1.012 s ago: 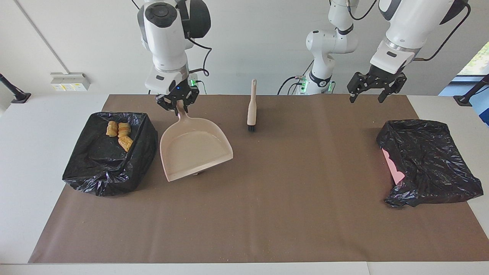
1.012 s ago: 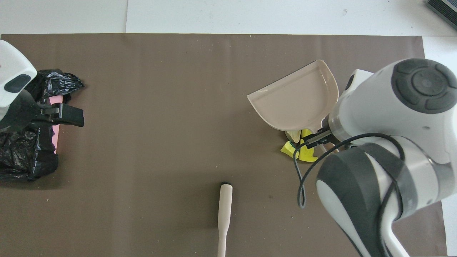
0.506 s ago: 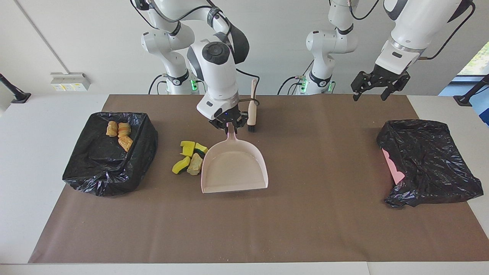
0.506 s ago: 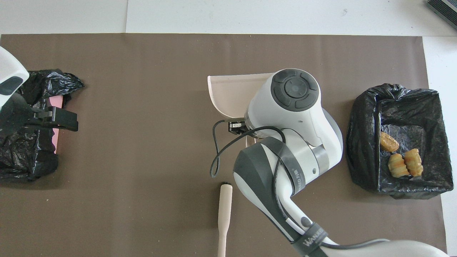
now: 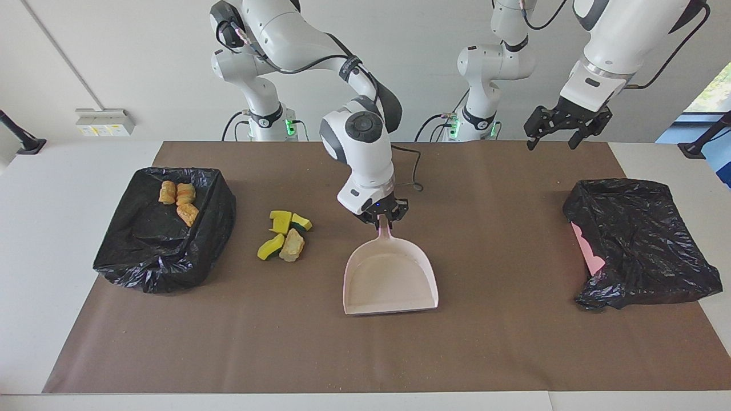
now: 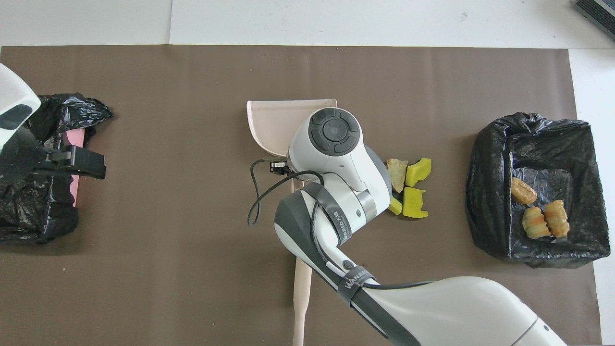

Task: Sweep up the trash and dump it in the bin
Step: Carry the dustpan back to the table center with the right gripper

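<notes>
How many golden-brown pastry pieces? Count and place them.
3 pastry pieces, all in the black-lined bin at the right arm's end: two side by side, one farther from the robots.

White wall [image 5: 114, 57], window [image 5: 711, 91] at edge, white table [image 5: 34, 228] w/ brown mat [image 5: 400, 354].

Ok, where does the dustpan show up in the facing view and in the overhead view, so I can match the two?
Facing view: the dustpan lies mid-mat, lower centre, its handle held by the shut right gripper.
Overhead view: the dustpan sits at upper centre, partly covered by the right arm.
Shared landmark: the yellow sponge pieces, beside the pan toward the right arm's end of the table, between it and the trash bin.
</notes>
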You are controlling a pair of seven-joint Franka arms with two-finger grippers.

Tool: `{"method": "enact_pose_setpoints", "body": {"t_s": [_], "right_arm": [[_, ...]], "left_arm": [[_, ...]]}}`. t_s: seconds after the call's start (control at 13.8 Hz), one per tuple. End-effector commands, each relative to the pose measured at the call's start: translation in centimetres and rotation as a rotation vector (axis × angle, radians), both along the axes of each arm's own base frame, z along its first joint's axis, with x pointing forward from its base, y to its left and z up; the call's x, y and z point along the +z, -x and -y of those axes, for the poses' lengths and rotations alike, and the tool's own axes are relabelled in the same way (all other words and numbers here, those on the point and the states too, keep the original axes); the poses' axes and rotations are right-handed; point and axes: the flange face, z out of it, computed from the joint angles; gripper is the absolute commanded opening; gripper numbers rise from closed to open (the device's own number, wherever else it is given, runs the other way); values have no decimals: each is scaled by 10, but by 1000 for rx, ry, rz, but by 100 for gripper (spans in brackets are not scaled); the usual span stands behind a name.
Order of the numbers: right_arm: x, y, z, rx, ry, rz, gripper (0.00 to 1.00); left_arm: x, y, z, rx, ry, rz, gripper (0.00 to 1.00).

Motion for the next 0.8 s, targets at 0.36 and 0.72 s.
{"method": "enact_pose_setpoints", "body": {"t_s": [0.36,0.72], "right_arm": [[-16,5,3,-35,-19,-29,4],[-22,7,8,-41,-32,-53,90]], "left_arm": [[7,2,-4,2,12,6,100],[8,0,-18,23,10,10,100]]}}
